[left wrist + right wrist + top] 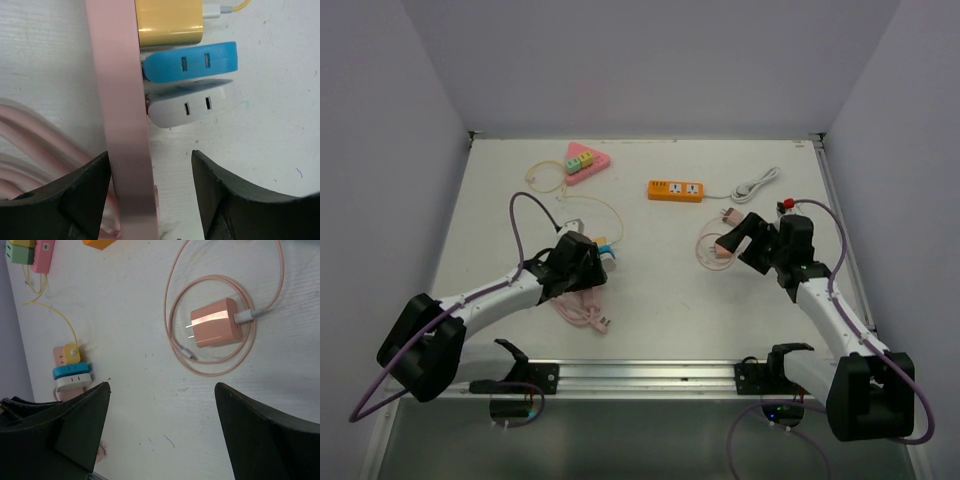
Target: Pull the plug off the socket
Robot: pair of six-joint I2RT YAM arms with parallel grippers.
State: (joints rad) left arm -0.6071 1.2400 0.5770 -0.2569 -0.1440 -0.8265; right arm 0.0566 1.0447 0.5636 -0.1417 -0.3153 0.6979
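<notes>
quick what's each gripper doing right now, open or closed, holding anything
left gripper: open, jaws either side of the long pink plastic power strip, not clamped on it
right gripper: open, holding nothing

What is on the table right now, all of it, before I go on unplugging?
socket strip: one, pink, near left.
plugs: three, yellow, blue, white, side by side along that strip.
chargers: two, pink, unplugged, right of centre, one ringed by its pink cable.
orange strip: one, far centre, white cord.
triangular strip: one, pink, far left.
left gripper: one, black, open astride the socket strip.
right gripper: one, black, open, near the chargers.
</notes>
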